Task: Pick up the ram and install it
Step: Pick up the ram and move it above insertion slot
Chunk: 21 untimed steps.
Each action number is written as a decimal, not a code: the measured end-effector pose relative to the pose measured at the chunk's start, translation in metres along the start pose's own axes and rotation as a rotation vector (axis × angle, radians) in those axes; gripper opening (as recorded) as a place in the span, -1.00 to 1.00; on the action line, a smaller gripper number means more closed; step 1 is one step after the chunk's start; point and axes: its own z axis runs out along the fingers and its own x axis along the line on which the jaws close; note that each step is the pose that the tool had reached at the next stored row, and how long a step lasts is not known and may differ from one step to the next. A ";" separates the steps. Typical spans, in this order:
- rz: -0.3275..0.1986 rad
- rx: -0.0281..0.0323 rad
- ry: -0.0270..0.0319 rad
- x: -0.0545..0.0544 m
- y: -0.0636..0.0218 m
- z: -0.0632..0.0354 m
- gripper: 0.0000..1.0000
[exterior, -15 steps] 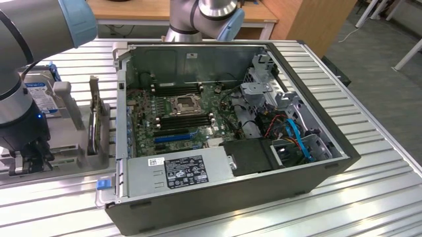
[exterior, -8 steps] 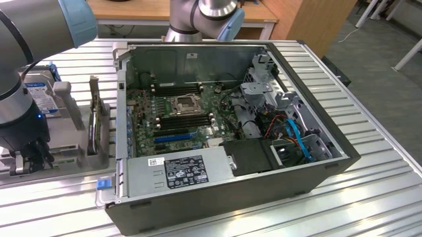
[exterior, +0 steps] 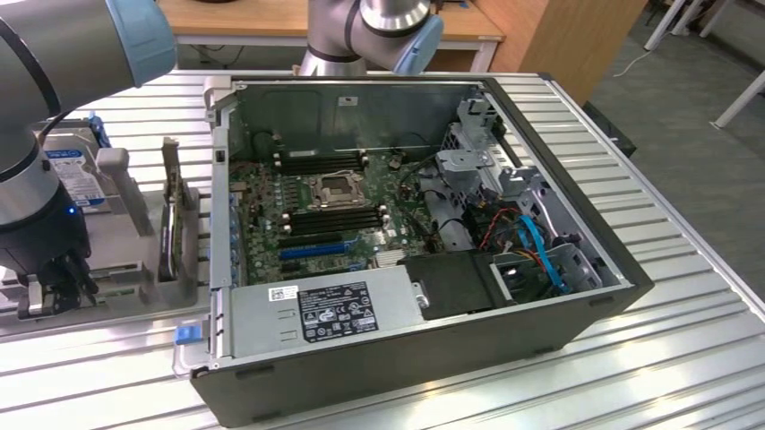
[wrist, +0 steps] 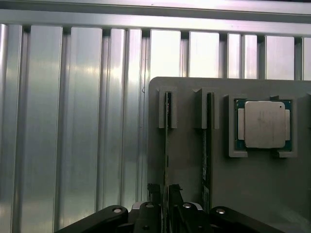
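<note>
Here, the grey holder plate lies on the slatted metal table, at the table's edge on the exterior view's left. Beside it stands the open computer case, which takes most of the table. The arm comes down over the plate, and nothing stands between the gripper and the plate. A blue-labelled hard drive stands upright behind the arm.

The ram sits on its edge in the slot nearest to the plate's edge, next to the bare slats. Seen from above it is only a long, thin, dark line (a little green shows lower down). The jaws stand one on each side of it and look clamped on it, and it is not yet lifted out of its slot. In the exterior view the gripper is low on the plate.

I count two such sticks: the second stick stands in the next slot, between the ram and one silver processor in its own recess. There is one hard drive and one case, with a motherboard and a power supply inside
</note>
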 end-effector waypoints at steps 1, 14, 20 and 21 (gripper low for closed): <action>0.000 0.0000 0.0000 0.000 0.0000 0.0000 -0.58; 0.000 -0.0004 0.0001 0.000 -0.0016 -0.0018 -0.58; 0.000 -0.0004 0.0002 0.000 -0.0015 -0.0028 -0.58; 0.000 -0.0004 0.0002 0.000 -0.0015 -0.0028 -0.58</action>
